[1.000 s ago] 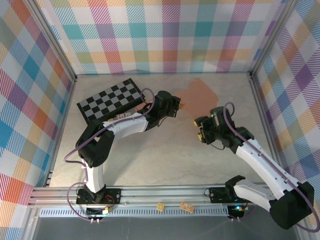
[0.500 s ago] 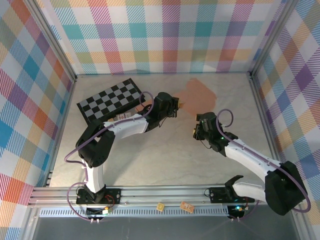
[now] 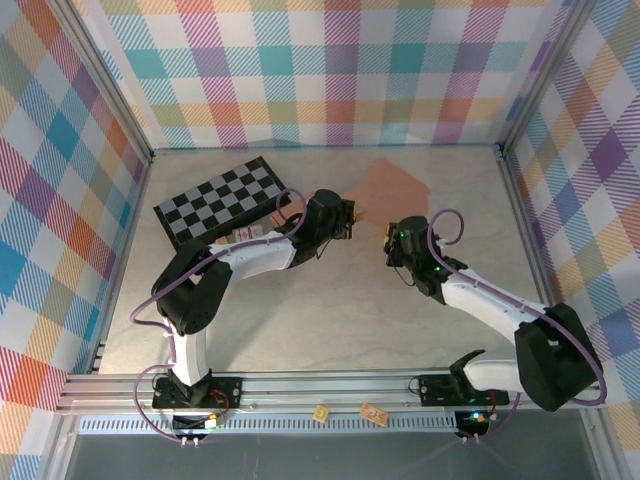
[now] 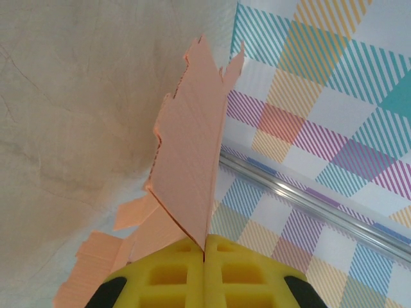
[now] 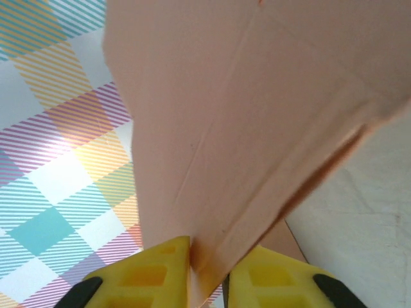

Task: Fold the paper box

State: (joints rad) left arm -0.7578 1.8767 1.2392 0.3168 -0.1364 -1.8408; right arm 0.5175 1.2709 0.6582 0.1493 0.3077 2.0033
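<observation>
I saw the left gripper (image 4: 204, 256) at the near edge, its yellow fingers (image 4: 164, 273) pressed together on the paper box (image 4: 189, 160). The peach sheet was pinched at its bottom corner. It stood up edge-on from the jaws, with a jagged, notched top edge. Loose flaps (image 4: 96, 266) splayed out low to the left, over the pale table (image 4: 77, 96). To the right and farther off I saw the plaid wall (image 4: 334, 70) with a metal rail (image 4: 302, 197) along its base.

The salmon-pink paper box (image 3: 398, 185), a flat unfolded sheet, tilts up off the table's (image 3: 300, 300) far centre.
</observation>
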